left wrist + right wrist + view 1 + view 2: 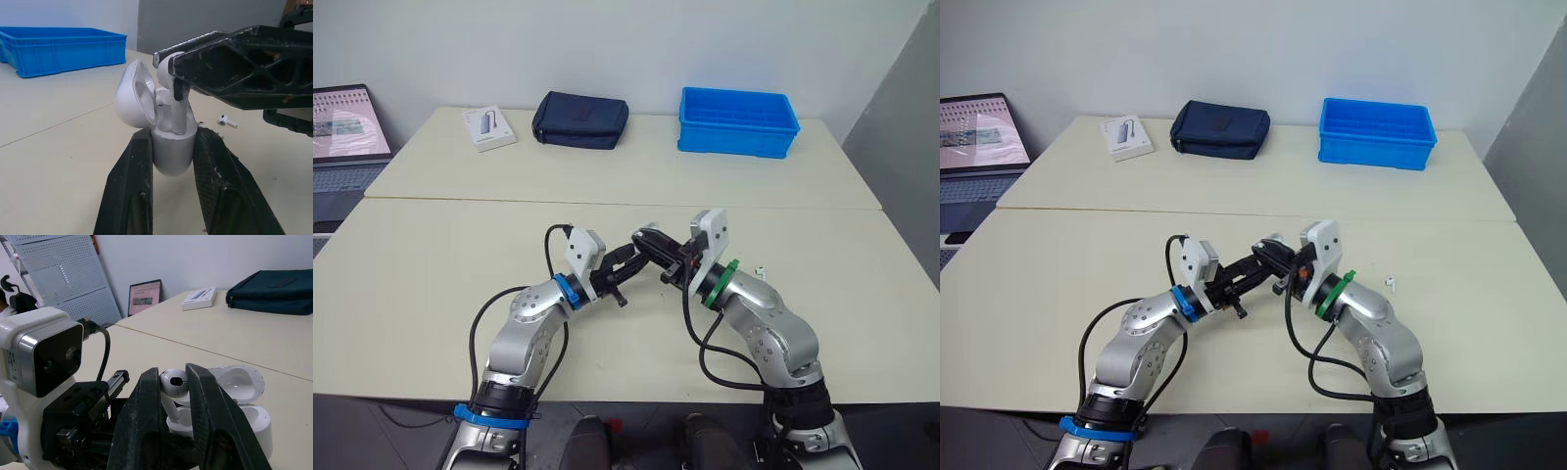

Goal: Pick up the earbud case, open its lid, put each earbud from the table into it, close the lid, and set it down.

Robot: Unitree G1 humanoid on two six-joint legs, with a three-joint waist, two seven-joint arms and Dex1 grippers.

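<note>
My left gripper (171, 142) is shut on the white earbud case (170, 152), holding it above the near table with its lid (133, 95) swung open. My right gripper (173, 377) is shut on a white earbud (174, 383), whose stem points down into the case (254, 423). Both grippers meet over the middle of the near table (641, 255). A second white earbud (227, 120) lies on the table to the right of my right arm (760, 270).
A blue bin (736, 121), a dark blue pouch (579, 119) and a white box (489, 126) sit on the far table. A laptop (347, 132) stands at the far left. A seam (607, 203) divides the two tables.
</note>
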